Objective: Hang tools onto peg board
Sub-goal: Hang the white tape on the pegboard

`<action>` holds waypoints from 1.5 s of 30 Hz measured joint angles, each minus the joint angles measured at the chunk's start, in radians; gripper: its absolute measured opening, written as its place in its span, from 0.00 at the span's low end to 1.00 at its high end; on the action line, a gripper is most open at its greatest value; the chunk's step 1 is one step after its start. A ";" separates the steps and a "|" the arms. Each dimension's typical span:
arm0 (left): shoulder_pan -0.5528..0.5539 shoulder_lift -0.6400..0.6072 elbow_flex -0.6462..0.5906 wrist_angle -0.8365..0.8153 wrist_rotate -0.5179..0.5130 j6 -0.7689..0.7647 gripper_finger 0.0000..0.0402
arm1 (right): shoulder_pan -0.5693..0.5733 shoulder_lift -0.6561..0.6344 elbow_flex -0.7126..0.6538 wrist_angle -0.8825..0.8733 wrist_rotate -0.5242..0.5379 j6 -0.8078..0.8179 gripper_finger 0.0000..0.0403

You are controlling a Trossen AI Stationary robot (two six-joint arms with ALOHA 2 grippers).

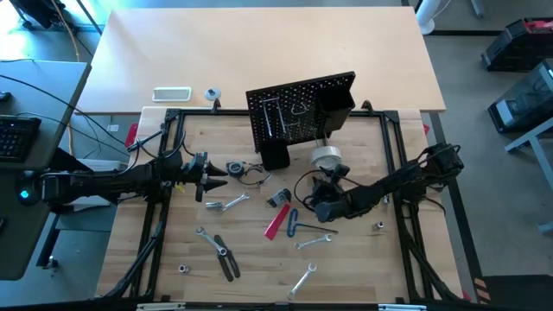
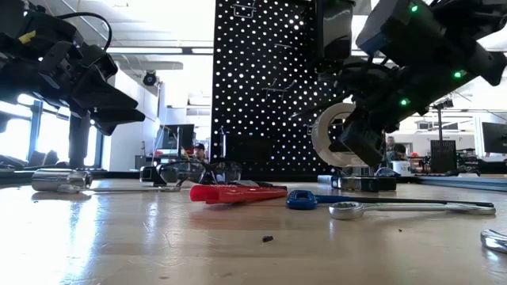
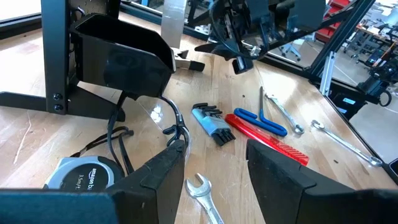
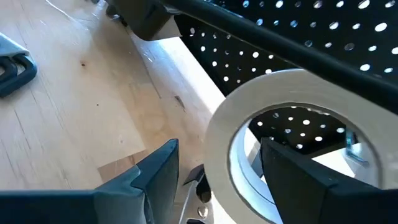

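Wood: the table (image 1: 173,250) is pale butcher-block inside a black frame, with the tools scattered over its middle and near edge.
Left gripper (image 1: 212,179): hangs over the left part of the table, fingers apart with nothing between them; a tape measure (image 3: 81,174) and a tangle of safety glasses (image 3: 163,121) lie just ahead of it.
Small wrench (image 1: 226,204): flat on the wood just beside the left gripper's tips, toward the near edge.
Black pliers (image 1: 226,262): lying near the front left, touching another wrench (image 1: 207,238).
Peg board (image 1: 298,108): black, upright at the far edge, middle of the table, with hooks and a black bin (image 3: 121,53) fixed to it.
Hex keys (image 3: 214,121): a folded blue-and-black set on the wood near the middle.
Red cutter (image 2: 238,192): on the table at the centre, touching the blue tool (image 2: 305,199).
Long wrench (image 2: 412,209): just right of the blue tool; one more wrench (image 1: 302,281) lies near the front edge.
Tape roll (image 4: 280,124): pale, hanging on a hook of the peg board.
Right gripper (image 1: 321,192): at the tape roll, right of centre, fingers spread wide, one inside the roll's hole and one outside its wall; whether they press the wall I cannot tell.
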 joint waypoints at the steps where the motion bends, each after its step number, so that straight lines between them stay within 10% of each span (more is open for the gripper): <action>1: 0.000 0.000 0.000 0.000 0.000 0.000 0.41 | 0.008 0.000 0.000 -0.005 0.009 0.005 0.54; 33: 0.000 0.000 0.000 0.000 0.000 0.000 0.41 | 0.154 -0.142 0.000 -0.122 -0.009 0.134 0.51; 45: 0.000 0.000 0.000 0.000 0.000 0.000 0.41 | 0.092 -0.385 0.000 -0.247 -0.106 0.067 0.14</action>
